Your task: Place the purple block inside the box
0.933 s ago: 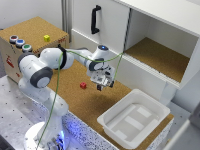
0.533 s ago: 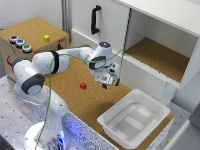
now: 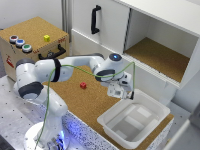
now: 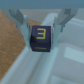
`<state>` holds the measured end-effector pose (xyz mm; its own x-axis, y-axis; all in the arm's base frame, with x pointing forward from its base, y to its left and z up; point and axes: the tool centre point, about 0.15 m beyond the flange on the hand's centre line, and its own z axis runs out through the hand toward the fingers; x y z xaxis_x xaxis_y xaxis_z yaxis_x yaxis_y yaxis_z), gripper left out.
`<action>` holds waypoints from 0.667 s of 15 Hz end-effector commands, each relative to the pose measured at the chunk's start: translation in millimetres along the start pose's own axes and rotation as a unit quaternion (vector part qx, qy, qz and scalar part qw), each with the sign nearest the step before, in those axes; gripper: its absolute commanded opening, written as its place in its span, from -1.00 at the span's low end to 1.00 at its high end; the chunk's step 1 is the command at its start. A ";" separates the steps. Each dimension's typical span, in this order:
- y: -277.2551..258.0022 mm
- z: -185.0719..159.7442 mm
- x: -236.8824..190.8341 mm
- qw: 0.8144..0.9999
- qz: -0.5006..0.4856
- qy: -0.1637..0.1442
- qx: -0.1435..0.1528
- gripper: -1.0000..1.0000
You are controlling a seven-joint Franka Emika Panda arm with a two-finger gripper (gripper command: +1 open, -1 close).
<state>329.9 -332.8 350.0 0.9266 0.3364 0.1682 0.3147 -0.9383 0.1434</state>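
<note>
gripper (image 3: 131, 95) clamped on purple block (image 4: 41, 38) | over box (image 3: 150, 106) rim | red cube (image 3: 83, 85) on cork

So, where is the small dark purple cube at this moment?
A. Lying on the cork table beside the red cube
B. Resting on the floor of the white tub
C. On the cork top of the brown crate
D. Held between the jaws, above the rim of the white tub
D: the wrist view shows the small dark purple cube clamped between the jaws of the gripper, at the rim of the shallow white plastic tub.
</note>
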 end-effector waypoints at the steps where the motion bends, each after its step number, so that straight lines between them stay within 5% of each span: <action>1: 107.6 50.8 14.7 0.992 0.042 -0.068 0.098 -1.00; 5: 131.7 99.7 2.9 0.988 0.003 -0.061 0.144 -1.00; 10: 128.0 123.9 3.9 0.982 -0.085 -0.052 0.159 -1.00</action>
<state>372.4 -421.7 275.1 0.9185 0.3940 0.0347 0.3923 -0.9187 0.0462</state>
